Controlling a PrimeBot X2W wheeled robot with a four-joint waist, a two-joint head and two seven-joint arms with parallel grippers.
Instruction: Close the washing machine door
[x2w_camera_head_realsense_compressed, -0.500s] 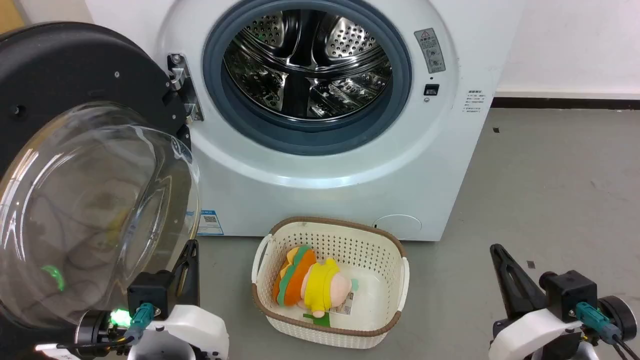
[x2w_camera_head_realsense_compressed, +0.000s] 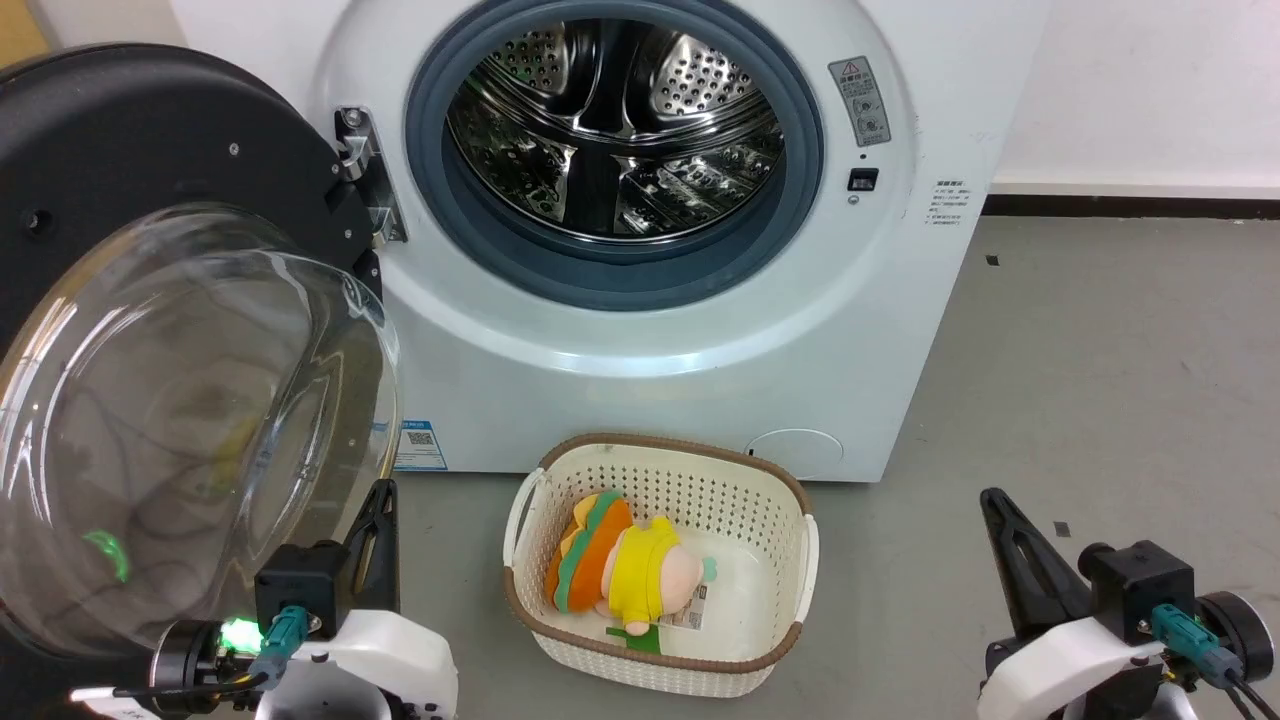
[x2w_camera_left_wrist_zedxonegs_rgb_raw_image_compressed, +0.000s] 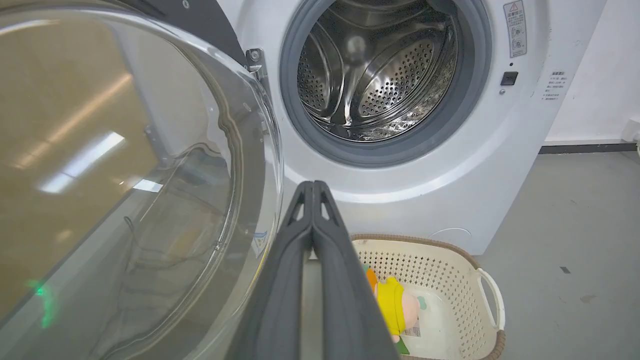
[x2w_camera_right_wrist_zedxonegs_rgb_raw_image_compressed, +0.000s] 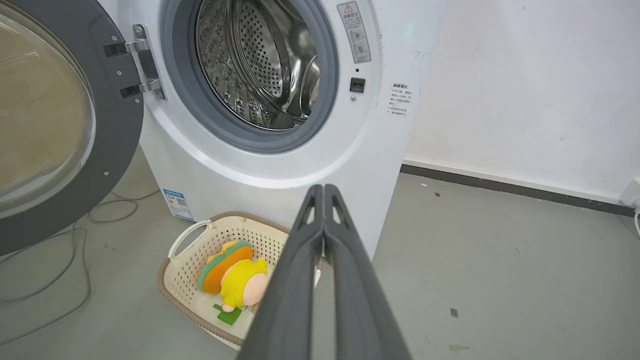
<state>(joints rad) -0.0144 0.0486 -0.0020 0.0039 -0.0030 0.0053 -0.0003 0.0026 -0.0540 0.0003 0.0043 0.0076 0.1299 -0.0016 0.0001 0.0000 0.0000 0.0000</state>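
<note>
Staying open, the glossy black-ringed glass washing machine door (x2w_camera_head_realsense_compressed: 180, 350) is awaiting closing; left fingers (x2w_camera_left_wrist_zedxonegs_rgb_raw_image_compressed: 290, 260) beside it and right fingers (x2w_camera_right_wrist_zedxonegs_rgb_raw_image_compressed: 300, 250) are pressing together

A red warning triangle (x2w_camera_head_realsense_compressed: 851, 69) tops the grey label (x2w_camera_head_realsense_compressed: 862, 105) high at right on the washing machine (x2w_camera_head_realsense_compressed: 700, 340); a blue label (x2w_camera_head_realsense_compressed: 420, 447) low at left carries a QR code (x2w_camera_head_realsense_compressed: 419, 437). All wording illegible.

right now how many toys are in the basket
1. A yellow and orange plush toy lies in the left half of the basket, in front of the washer; something small could hide beneath it.
</note>
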